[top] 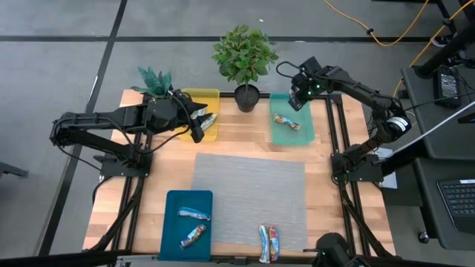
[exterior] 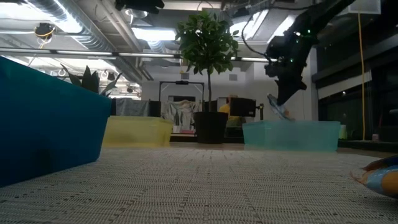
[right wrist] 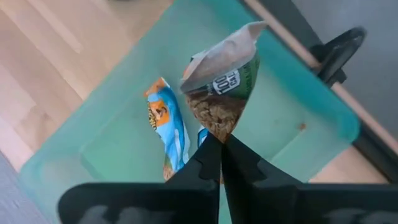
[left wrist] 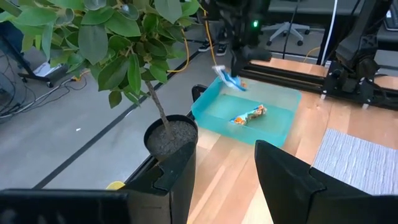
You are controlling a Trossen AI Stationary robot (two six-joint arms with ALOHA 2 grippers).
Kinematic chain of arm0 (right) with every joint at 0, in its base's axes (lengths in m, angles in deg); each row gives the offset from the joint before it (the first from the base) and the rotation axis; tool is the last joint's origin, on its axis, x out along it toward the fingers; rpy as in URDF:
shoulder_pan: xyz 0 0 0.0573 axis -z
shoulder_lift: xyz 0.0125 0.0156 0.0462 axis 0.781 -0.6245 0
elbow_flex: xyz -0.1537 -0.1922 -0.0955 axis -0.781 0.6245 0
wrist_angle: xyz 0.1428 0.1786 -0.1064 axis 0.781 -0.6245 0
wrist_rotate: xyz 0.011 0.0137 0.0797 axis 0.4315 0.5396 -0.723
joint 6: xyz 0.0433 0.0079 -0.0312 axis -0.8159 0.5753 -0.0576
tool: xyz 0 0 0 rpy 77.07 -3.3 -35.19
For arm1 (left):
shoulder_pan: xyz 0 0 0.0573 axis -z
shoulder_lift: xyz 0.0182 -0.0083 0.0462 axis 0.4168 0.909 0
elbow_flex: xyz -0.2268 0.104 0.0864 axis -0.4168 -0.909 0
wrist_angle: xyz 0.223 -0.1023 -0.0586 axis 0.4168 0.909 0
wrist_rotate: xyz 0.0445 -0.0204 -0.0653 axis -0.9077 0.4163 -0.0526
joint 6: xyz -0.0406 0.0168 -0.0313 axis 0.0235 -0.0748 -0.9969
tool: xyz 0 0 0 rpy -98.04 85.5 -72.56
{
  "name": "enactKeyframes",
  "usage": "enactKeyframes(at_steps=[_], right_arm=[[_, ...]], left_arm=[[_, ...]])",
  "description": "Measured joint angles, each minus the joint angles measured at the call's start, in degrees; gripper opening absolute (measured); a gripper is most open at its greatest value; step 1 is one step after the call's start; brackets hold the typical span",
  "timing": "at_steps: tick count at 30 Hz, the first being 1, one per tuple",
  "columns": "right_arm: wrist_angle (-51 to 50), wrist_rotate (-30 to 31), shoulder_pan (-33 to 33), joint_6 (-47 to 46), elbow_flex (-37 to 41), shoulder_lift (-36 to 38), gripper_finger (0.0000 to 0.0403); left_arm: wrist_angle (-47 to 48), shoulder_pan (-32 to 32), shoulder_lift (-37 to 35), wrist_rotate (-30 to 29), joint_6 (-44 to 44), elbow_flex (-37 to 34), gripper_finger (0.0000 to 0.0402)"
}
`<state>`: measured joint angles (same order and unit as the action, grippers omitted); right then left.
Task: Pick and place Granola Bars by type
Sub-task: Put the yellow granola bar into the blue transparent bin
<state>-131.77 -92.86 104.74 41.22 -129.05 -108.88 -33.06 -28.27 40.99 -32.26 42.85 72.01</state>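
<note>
My right gripper (right wrist: 221, 140) hangs over the light teal tray (top: 300, 135) at the table's far right and is shut on a granola bar (right wrist: 221, 87) with a brown, green and white wrapper. A blue and orange bar (right wrist: 169, 127) lies flat on that tray's floor. My left gripper (left wrist: 227, 168) is open above the yellow tray (top: 210, 95) at the far left, with nothing between its fingers. A bar (top: 208, 119) lies in the yellow tray. Two bars (top: 192, 225) lie in the blue tray, and two more (top: 269, 243) lie on the grey mat's near edge. My right gripper pinches the bar by one end of its wrapper (right wrist: 219, 129) between the two fingers, coming from above and pointing down. The bar hangs below the fingers (exterior: 277, 106), slightly tilted, lifted clear above the teal tray (exterior: 292, 135).
A potted plant (top: 245, 59) stands at the far edge between the yellow and teal trays, and a smaller plant (top: 154, 80) stands at the far left corner. The grey mat (top: 249, 193) covers the table's middle. The blue tray (top: 169, 233) sits at the near left.
</note>
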Motion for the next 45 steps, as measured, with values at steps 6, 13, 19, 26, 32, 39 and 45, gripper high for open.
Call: enactKeyframes(at_steps=[6,13,19,26,32,39,45], right_arm=[[5.54,-0.04,0.0,-1.31,6.82,-0.03,0.001],[10.55,-0.06,0.0,-2.24,12.74,-0.02,0.0011],[12.01,-0.08,0.0,-2.96,14.73,-0.02,0.0011],[12.09,-0.57,0.0,-2.93,14.86,-0.02,0.0011],[12.15,-2.62,0.01,-3.02,14.86,-0.02,0.003],[12.14,-2.6,0.02,-2.99,14.86,-0.02,0.0055],[12.1,-3.88,0.02,-2.48,14.76,0.98,0.0063]], left_arm=[[-0.01,0.0,0.0,-0.08,-0.45,0.0,0.0157],[-0.37,0.0,0.0,-0.11,-0.92,0.0,0.0157],[-2.43,0.0,0.01,-0.15,-0.92,0.0,0.0157],[-3.01,0.0,0.02,-0.17,-0.92,0.0,0.0157],[-3.01,0.0,0.02,-0.15,-0.92,0.0,0.0157],[-3.01,-0.02,0.02,-0.15,-0.92,0.0,0.0157],[-3.0,0.0,0.02,-0.13,-0.92,0.0,0.0157]])
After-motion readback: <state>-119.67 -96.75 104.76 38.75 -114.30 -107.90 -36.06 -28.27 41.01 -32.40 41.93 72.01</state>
